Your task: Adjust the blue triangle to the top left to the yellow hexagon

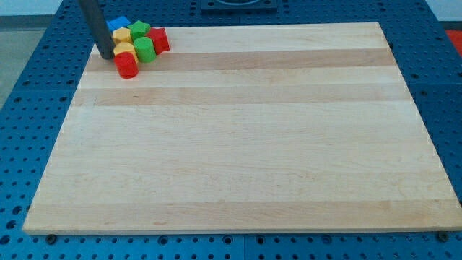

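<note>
Several small blocks are packed together at the top left corner of the wooden board [238,137]. A blue block [119,24] lies at the top of the cluster; its triangle shape is hard to make out. Just below it sit a yellow block [121,35] and a second yellow block [125,48]. My tip [107,56] rests on the board at the cluster's left edge, just left of the lower yellow block and below the blue block. The rod hides part of the blue block's left side.
A green block [139,29] and a green cylinder [144,49] sit right of the yellow blocks. A red block [159,40] lies at the cluster's right, a red cylinder [127,65] at its bottom. Blue perforated table surrounds the board.
</note>
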You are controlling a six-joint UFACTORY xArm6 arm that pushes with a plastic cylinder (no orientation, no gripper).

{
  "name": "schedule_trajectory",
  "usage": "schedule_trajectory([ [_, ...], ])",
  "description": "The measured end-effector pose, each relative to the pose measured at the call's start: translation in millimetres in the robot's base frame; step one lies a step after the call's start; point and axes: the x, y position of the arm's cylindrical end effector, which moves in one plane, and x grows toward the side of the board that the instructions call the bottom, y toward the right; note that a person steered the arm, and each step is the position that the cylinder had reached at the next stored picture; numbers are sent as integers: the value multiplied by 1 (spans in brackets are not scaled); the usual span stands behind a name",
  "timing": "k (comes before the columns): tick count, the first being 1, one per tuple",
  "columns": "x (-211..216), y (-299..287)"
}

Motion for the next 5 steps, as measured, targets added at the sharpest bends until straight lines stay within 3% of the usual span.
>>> schedule_trajectory([
  [2, 55, 32],
  [5, 41, -38],
])
